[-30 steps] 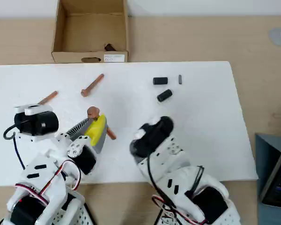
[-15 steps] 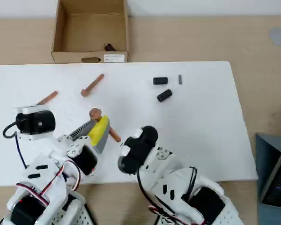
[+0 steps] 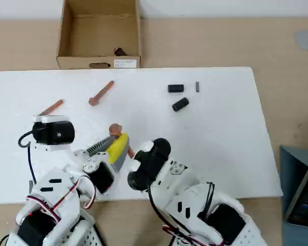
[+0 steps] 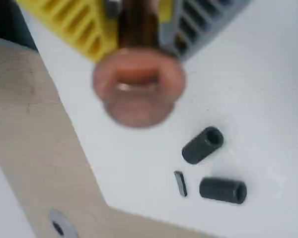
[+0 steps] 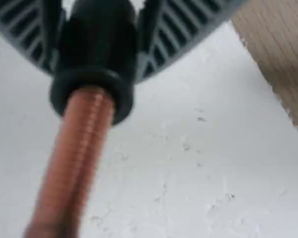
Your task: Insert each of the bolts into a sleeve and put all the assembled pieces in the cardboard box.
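**Holding a bolt and a sleeve together above the white sheet**

The left hand (image 3: 117, 147), with one yellow finger and one grey, is clamping the held bolt (image 4: 139, 89) by its shaft. The bolt's round copper head is pointing toward the far side of the table (image 3: 287, 82). The right hand (image 5: 97, 29) is closing its grey fingers on the held sleeve (image 5: 92, 74). The threaded end of that same bolt is sitting in the black sleeve's mouth. In the high view the two hands are meeting near the front edge of the white sheet (image 3: 220, 154), left of its middle.

A first loose bolt (image 3: 101, 93) and a second loose bolt (image 3: 52, 107) are lying on the sheet's left part, well apart from each other. Two more black sleeves are lying toward the sheet's far right part, the farther sleeve (image 3: 175, 88) just beside the nearer sleeve (image 3: 180, 104). A small dark pin (image 3: 197, 86) is lying close by them. The cardboard box (image 3: 64, 36) is standing on the table beyond the sheet's far left edge. A dark brown piece (image 3: 120, 52) is resting inside it against the near wall.
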Action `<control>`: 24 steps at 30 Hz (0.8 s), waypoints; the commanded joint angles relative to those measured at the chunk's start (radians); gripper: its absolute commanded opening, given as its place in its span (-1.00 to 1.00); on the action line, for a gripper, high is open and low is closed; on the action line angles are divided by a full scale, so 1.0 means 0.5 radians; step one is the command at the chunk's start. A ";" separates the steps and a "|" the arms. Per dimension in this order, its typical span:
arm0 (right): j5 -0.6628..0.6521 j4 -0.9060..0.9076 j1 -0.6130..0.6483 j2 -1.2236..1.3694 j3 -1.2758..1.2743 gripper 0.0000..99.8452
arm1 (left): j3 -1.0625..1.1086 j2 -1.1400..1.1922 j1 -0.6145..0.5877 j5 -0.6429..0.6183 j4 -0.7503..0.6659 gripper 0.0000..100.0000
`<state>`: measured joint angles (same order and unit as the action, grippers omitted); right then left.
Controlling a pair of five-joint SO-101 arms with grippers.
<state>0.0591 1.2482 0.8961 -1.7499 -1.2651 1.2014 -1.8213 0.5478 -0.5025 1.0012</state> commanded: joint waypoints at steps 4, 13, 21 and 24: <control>-0.012 -0.058 0.011 -0.020 0.023 -0.98 | -0.003 0.002 0.144 -0.006 0.034 -1.00; -0.012 -0.058 0.005 -0.020 0.023 -0.98 | -0.009 -0.002 0.255 0.196 0.245 -1.00; -0.012 -0.058 0.005 -0.020 0.017 -0.98 | -0.028 -0.002 0.255 0.433 0.295 -1.00; -0.012 -0.058 0.005 -0.020 0.014 -0.98 | -0.028 -0.002 0.236 0.470 0.292 -0.99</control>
<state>0.0621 1.2421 0.8961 -1.7499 -1.2651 1.2029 -1.8213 0.6767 -0.2908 1.1439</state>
